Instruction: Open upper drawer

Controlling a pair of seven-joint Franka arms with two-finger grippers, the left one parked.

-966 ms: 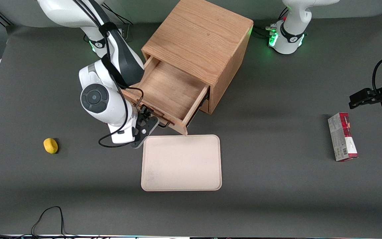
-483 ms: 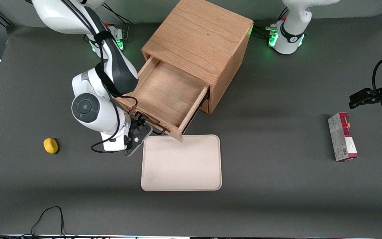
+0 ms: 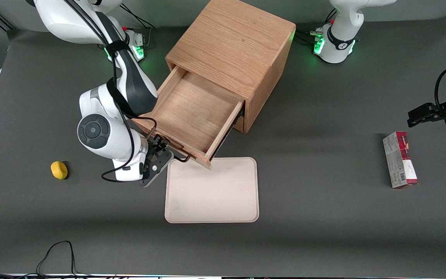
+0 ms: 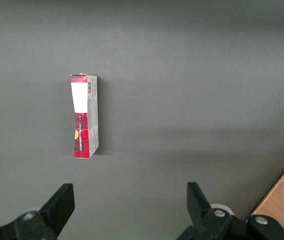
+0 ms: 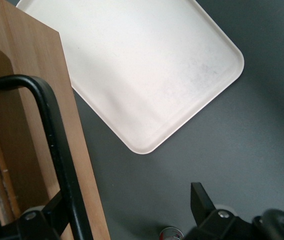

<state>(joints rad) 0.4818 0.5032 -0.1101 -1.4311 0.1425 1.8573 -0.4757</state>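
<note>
The light oak cabinet (image 3: 232, 42) stands in the middle of the table. Its upper drawer (image 3: 192, 110) is pulled far out and shows a bare wooden tray. The drawer's dark bar handle (image 3: 177, 152) runs along its wood front, and it also shows in the right wrist view (image 5: 56, 150) against the front (image 5: 29, 100). My right gripper (image 3: 157, 152) is at the handle's end nearest the working arm. In the wrist view the gripper (image 5: 130, 202) is open, and the bar passes between its fingers, close to one finger (image 5: 56, 212). The lower drawer is hidden under the upper one.
A beige flat tray (image 3: 212, 190) lies on the table just nearer the front camera than the drawer, its corner under the drawer's front; it also shows in the right wrist view (image 5: 147, 65). A yellow lump (image 3: 59, 169) lies toward the working arm's end. A red box (image 3: 399, 159) lies toward the parked arm's end.
The upper drawer has slid farther out of the cabinet. My gripper has moved with its handle, toward the front camera and the working arm's end.
</note>
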